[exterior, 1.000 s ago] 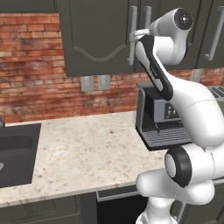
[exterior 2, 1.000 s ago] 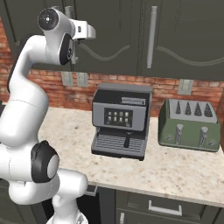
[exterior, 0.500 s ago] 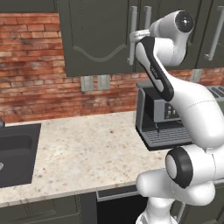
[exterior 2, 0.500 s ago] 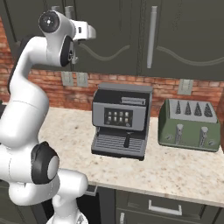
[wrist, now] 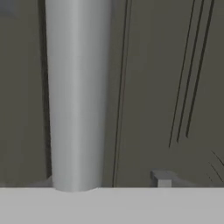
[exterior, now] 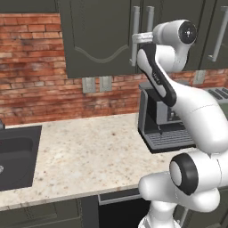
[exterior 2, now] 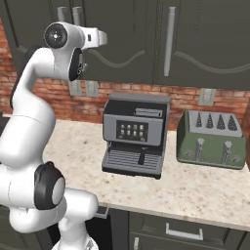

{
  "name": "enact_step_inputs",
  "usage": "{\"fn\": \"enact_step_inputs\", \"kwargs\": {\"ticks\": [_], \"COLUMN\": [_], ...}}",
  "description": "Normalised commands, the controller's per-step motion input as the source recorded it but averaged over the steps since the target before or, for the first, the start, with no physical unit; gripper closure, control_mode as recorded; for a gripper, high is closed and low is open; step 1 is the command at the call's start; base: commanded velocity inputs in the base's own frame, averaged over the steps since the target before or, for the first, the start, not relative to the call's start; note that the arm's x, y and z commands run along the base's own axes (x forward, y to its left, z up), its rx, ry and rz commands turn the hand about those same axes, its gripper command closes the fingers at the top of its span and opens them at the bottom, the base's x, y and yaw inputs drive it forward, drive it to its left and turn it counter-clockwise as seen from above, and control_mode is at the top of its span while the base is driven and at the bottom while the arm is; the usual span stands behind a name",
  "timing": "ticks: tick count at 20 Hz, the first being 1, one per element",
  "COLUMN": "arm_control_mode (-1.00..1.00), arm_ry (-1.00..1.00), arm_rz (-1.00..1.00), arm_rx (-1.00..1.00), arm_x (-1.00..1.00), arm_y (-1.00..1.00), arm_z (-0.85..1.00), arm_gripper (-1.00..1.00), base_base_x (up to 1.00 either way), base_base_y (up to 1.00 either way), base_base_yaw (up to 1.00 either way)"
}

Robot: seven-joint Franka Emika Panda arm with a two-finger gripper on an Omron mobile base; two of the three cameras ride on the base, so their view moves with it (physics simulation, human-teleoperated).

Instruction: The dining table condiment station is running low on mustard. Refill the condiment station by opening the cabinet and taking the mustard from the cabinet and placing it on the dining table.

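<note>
Almost nothing has shifted over the last second: the arm has only eased its gripper point(exterior: 139, 39) slightly nearer the silver bar handle point(exterior: 135, 35).

Progress is at the very start. The cabinet point(exterior: 100, 35), at 12 o'clock above the desk point(exterior: 84, 156), has its doors shut, so the mustard is presumably still hidden behind them and the dining table run has not begun. On the desk, an espresso machine point(exterior 2: 135, 134) sits at 3 o'clock in the left base view, a green toaster point(exterior 2: 211, 140) beyond it.

In the hand view the handle looms close at 9 o'clock; whether the gripper is spread or closed around it, I cannot tell.
</note>
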Motion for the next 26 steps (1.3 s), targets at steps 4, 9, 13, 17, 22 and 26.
{"fn": "enact_step_inputs", "kwargs": {"ticks": [4,9,13,17,22,26], "arm_control_mode": [-1.0,-1.0,-1.0,-1.0,-1.0,-1.0], "arm_ry": [0.01,0.0,0.0,0.0,0.0,0.01], "arm_rz": [0.0,0.02,0.0,0.0,0.0,-0.04], "arm_rx": [0.0,-0.01,-0.01,0.0,0.0,0.0], "arm_x": [0.01,-0.11,-0.87,-1.0,-1.0,-1.0], "arm_y": [0.0,0.11,-0.17,-0.48,-0.72,-0.7], "arm_z": [0.0,0.0,0.0,0.0,0.11,0.23], "arm_gripper": [1.0,1.0,1.0,1.0,1.0,1.0], "base_base_x": [0.0,0.0,0.0,0.0,0.0,0.0], "base_base_y": [0.0,0.0,0.0,0.0,0.0,0.0], "base_base_yaw": [0.0,0.0,0.0,0.0,0.0,0.0]}}
